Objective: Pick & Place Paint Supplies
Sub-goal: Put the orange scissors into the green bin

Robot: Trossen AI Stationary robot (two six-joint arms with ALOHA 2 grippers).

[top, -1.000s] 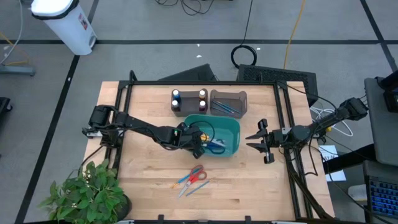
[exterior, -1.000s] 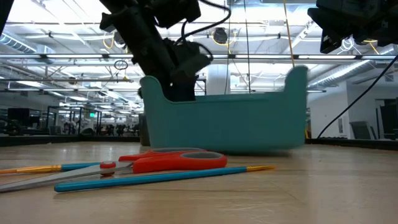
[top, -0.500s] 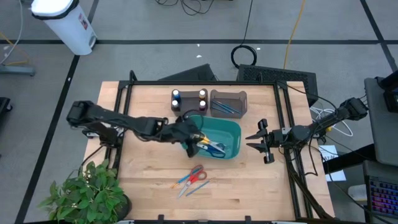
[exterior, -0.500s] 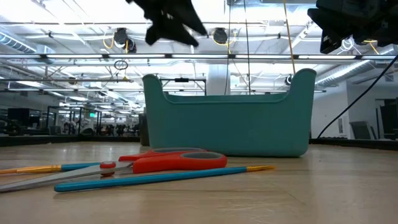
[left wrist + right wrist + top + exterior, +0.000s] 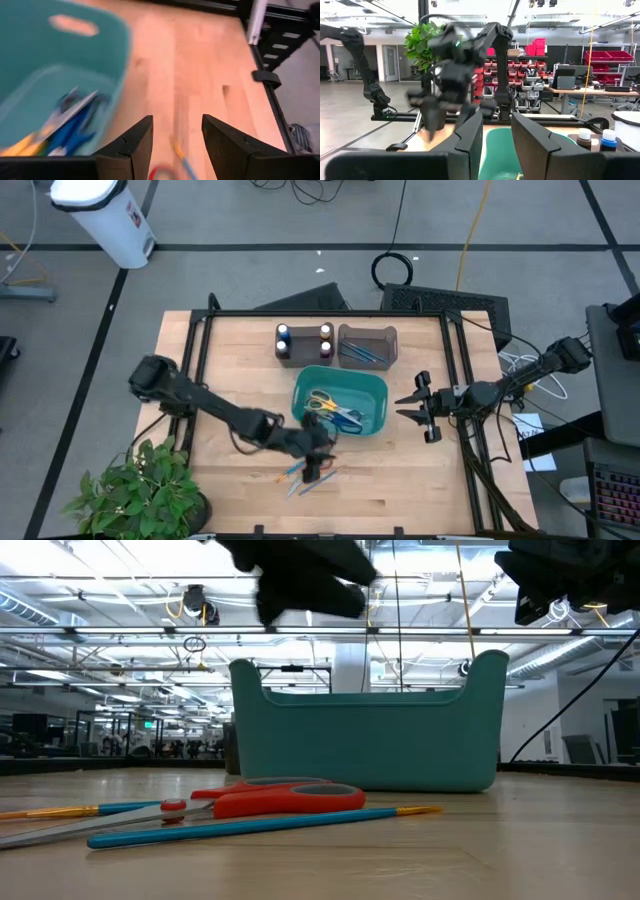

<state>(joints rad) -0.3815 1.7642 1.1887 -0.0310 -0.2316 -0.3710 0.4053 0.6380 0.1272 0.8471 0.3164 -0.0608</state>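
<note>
Hovering left gripper (image 5: 313, 463), fingers spread and empty, over scissors (image 5: 316, 461) and paintbrushes (image 5: 303, 478) lying just beside teal bin (image 5: 378, 392); idling right gripper (image 5: 416, 409), spread, beyond bin

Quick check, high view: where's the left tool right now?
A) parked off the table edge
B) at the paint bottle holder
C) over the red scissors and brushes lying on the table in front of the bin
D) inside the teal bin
C: in the high view the left tool is over the red scissors and loose paintbrushes in front of the teal bin, its fingers apart and empty in the left wrist view.
</note>
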